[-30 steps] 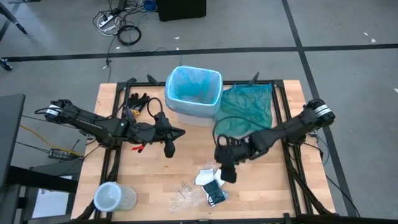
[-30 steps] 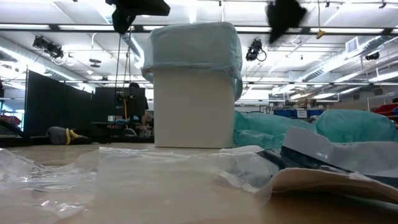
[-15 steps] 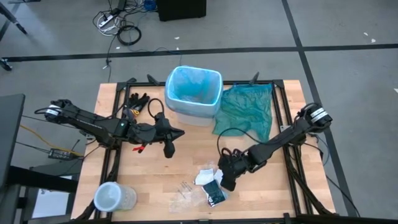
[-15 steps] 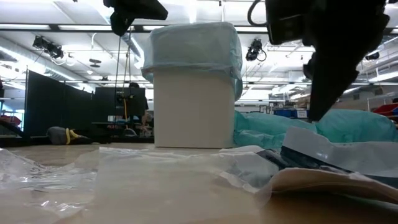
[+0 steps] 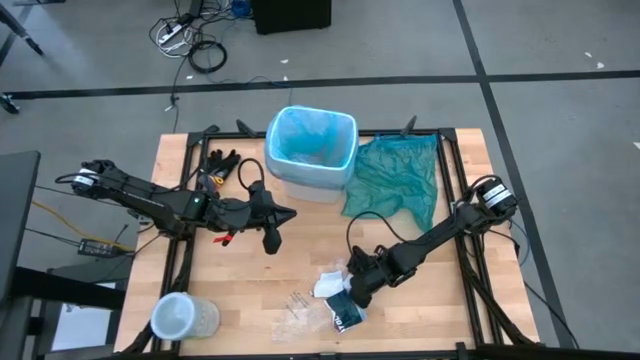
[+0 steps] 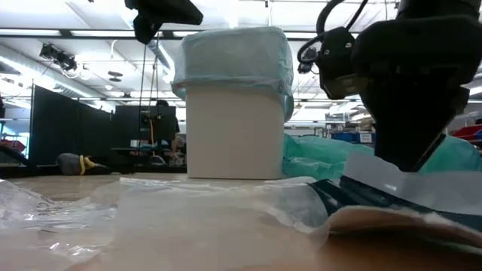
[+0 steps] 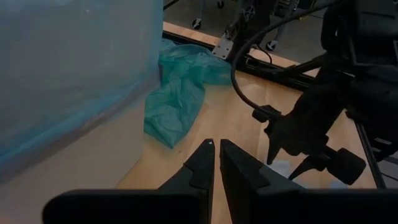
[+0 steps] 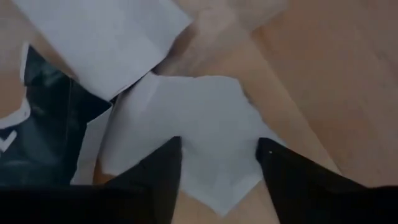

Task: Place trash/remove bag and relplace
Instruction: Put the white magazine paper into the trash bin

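Two fingers of the right tool (image 8: 217,165) stand open astride a flat white paper scrap (image 8: 186,124) near the tabletop's front edge; closing may skid over the thin sheet, missing it. Left tool (image 7: 217,163) is closed, beside the blue-lined bin (image 5: 311,148).

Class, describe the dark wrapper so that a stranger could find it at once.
Start at the white bin at the table's far edge, then come to the litter at the near edge. The dark wrapper lies there beside white paper: the only black piece, with white print.
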You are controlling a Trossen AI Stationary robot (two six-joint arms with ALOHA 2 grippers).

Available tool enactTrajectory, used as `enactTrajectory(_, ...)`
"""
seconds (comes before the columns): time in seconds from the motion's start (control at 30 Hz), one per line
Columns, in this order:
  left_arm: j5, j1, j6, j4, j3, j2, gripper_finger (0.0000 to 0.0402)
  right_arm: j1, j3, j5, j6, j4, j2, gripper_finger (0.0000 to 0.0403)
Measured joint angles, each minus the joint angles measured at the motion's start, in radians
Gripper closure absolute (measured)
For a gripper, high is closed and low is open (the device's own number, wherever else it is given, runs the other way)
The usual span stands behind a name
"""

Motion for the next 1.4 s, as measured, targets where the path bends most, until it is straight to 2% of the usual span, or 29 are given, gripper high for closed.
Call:
enactTrajectory(0.07,0.000,0.000,0.000,0.000,0.000,0.000,0.0366,-0.001,-0.001,-0.001,0.027,-0.041,0.002,0.0247)
enactTrajectory(0.2,0.000,0.000,0.005,-0.001,0.000,0.000,0.0366,-0.003,-0.004,0.005,0.041,-0.093,-0.009,0.0370)
enactTrajectory(0.23,0.000,0.001,0.010,-0.001,0.000,0.000,0.0366,-0.006,-0.004,0.003,0.039,-0.096,-0.013,0.0385)
enactTrajectory(0.4,0.000,0.001,0.024,-0.001,0.000,0.000,0.0366,-0.027,-0.007,-0.016,0.037,-0.104,-0.039,0.0401)
enactTrajectory(0.6,0.000,0.001,0.011,0.000,0.000,0.000,0.0366,-0.050,-0.009,0.010,-0.002,-0.129,-0.137,0.0400)
enactTrajectory(0.87,0.003,0.001,-0.009,0.001,0.000,0.000,0.0366,-0.025,-0.007,0.000,0.048,-0.138,-0.219,0.0349)
enactTrajectory(1.07,0.085,0.001,-0.034,0.000,0.000,0.000,0.0366,0.020,-0.013,-0.024,0.176,-0.108,-0.182,0.0250)
enactTrajectory(1.23,0.106,0.000,-0.035,0.001,0.000,0.000,0.0366,0.026,-0.061,-0.023,0.315,-0.094,-0.170,0.0160)
enactTrajectory(1.4,0.111,0.001,-0.037,0.004,0.000,0.000,0.0366,0.037,-0.118,-0.019,0.411,-0.019,-0.170,0.0123)
